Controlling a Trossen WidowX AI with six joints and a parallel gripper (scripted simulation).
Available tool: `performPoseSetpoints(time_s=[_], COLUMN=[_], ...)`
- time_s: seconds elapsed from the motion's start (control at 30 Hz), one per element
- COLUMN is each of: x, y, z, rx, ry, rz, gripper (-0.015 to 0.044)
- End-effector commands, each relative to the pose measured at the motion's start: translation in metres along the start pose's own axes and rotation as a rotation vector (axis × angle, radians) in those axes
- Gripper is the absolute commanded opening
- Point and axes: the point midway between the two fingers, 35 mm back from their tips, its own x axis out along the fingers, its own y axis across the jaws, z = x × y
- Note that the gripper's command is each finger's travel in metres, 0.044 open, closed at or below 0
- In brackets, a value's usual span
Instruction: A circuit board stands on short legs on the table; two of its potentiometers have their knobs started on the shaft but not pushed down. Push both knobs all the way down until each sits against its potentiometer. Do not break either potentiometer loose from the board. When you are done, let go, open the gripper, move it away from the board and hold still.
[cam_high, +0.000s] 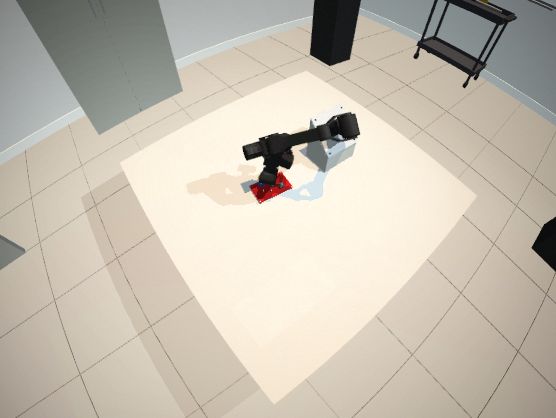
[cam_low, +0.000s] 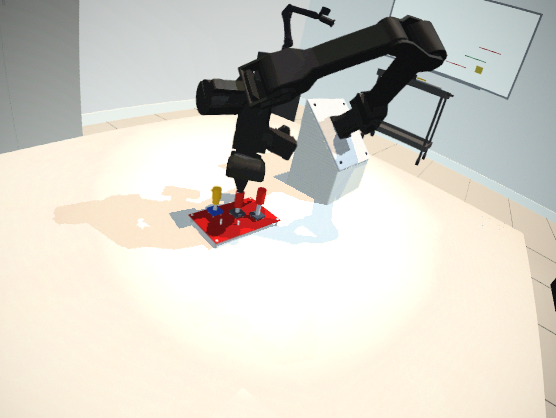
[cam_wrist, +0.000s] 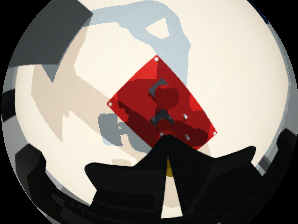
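From where I stand, the red circuit board (cam_high: 266, 194) (cam_low: 245, 229) (cam_wrist: 140, 85) sits on the pale worktop (cam_high: 320, 280) (cam_low: 300, 320) (cam_wrist: 230, 65), in front of the arm's grey-white pedestal. The black claw (cam_high: 263, 184) (cam_low: 240, 191) (cam_wrist: 166, 139) is closed, its tips brought together with nothing between them, and it points nearly straight down at the board.

Three knobs stand in a row along the board. The middle red knob (cam_low: 239, 200) lies directly below the tips; they look to be on its top or barely off it, though the dark claw hides too much for me to swear to contact. To one side is the yellow knob (cam_low: 216, 194) (cam_wrist: 170, 167), over a blue potentiometer (cam_low: 215, 211); to the other, the outer red knob (cam_low: 261, 195) (cam_wrist: 167, 96), with bare shaft showing under it down to its dark potentiometer (cam_low: 257, 215) (cam_wrist: 157, 87).

What matters now, I'd judge, is keeping the tips in line with the middle knob's upright axis, so that the push runs down the shaft. Off to one side, it could lever the potentiometer loose. The outer red knob seems to need pushing too.
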Motion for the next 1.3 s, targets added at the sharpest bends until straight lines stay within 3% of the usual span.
performPoseSetpoints(time_s=[0.0, 1.27], x=[0.008, 0.0134], y=[-0.0007, -0.0007], z=[0.0007, 0.0008], rx=[-0.008, -0.008], ry=[-0.008, -0.008], rz=[0.005, 0.005], gripper=[0.0, 0.0])
